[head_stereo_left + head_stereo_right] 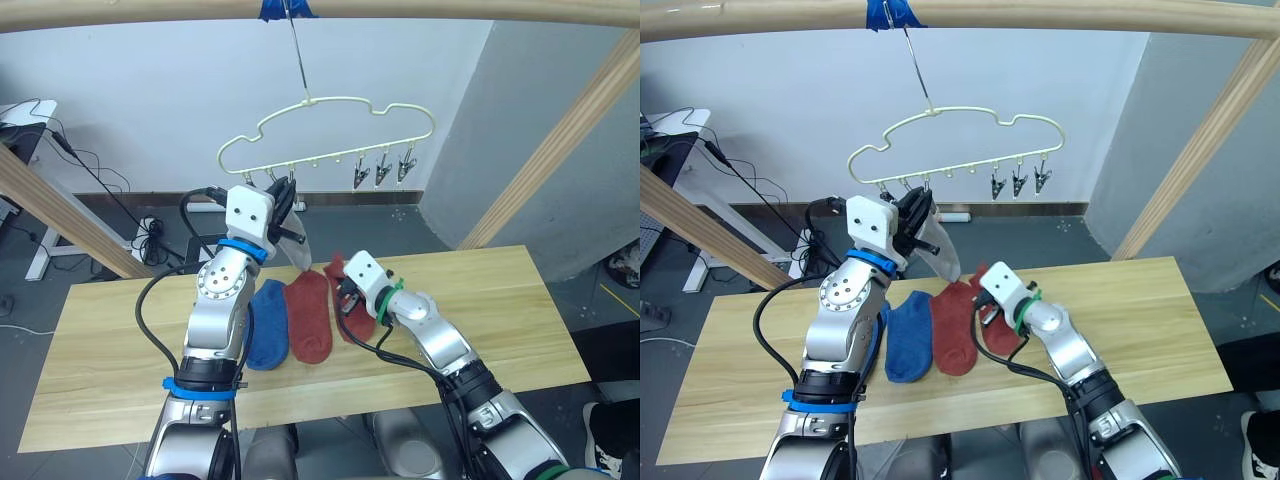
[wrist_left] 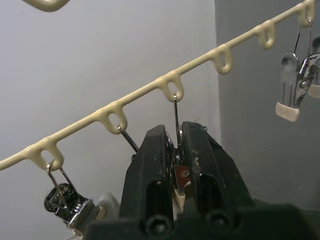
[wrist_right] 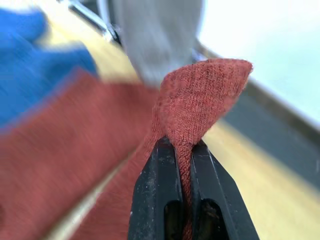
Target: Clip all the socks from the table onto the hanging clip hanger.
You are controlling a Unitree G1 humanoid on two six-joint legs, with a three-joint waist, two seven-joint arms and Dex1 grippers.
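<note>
The left end effector (image 1: 286, 200) is raised to the clip hanger (image 1: 330, 135), at about 11 o'clock from the socks. In the left wrist view its black fingers (image 2: 155, 165) are clenched on a metal clip (image 2: 176, 165) hanging from one loop of the pale yellow bar; most of that clip is hidden between them. A light grey sock (image 1: 297, 245) hangs below this end effector, its upper end covered by the wrist, so how it is fastened cannot be made out. Three free clips (image 1: 383, 170) hang at the hanger's 3 o'clock end.

The right end effector (image 1: 347, 300) is low over the surface (image 1: 500, 320), grasping a rust-red sock (image 3: 200, 95): the right wrist view shows a fold of ribbed fabric pinched tight between the fingers (image 3: 155, 195), the rest behind it blurred. From the head view this sock is partly hidden by the wrist.

A second rust-red sock (image 1: 310, 318) lies flat at 9 o'clock of it, and a blue sock (image 1: 268, 325) next again, its left edge cut off by the left arm.
</note>
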